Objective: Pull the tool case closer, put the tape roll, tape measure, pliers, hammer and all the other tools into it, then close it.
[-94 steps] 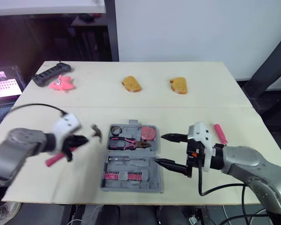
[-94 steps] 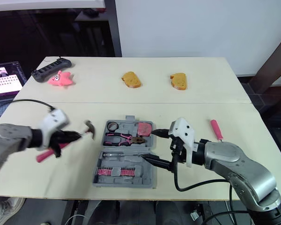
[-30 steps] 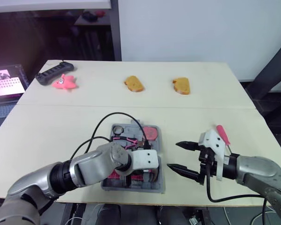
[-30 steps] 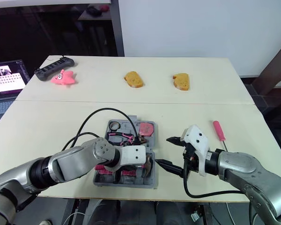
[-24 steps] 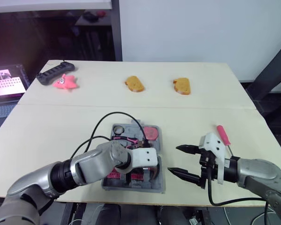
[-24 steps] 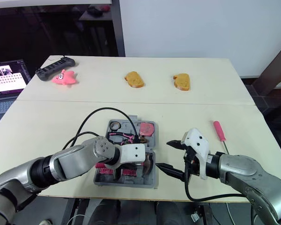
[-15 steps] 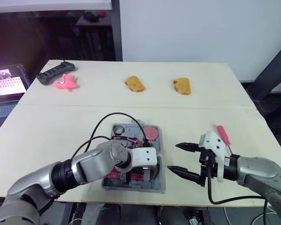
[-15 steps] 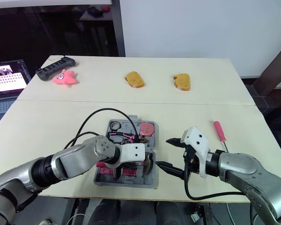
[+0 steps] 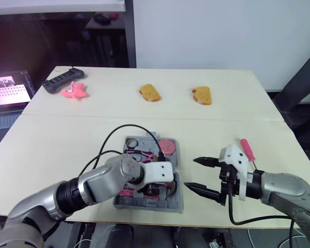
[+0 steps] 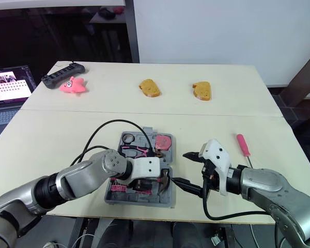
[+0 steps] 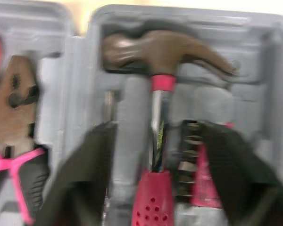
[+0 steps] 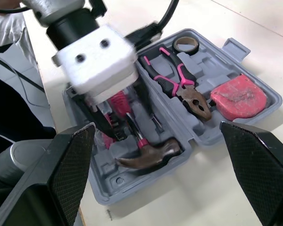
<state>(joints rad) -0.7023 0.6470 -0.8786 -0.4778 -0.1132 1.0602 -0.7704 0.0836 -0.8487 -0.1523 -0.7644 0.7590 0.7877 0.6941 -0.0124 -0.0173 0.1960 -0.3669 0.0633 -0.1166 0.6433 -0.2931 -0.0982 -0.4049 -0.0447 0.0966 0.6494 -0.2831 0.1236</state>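
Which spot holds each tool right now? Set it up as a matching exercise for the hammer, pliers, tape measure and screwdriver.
Tools:
1. hammer
2. pliers
3. tape measure
4. screwdriver

Places:
A. on the table, outside the tool case
B. far right corner of the case
C. case half nearest the robot
D. middle of the case's far half

Pairs: 1-C, 2-D, 3-B, 4-A

We have a pale wood tabletop (image 9: 67,139) with the open grey tool case (image 12: 132,188) near the front edge and a pink-handled screwdriver (image 10: 242,143) well to its right. On the far side are one bread slice (image 10: 149,88) and another (image 10: 202,91). At the far left corner a pink star toy (image 10: 72,85) lies just beside a black power strip (image 10: 62,75).
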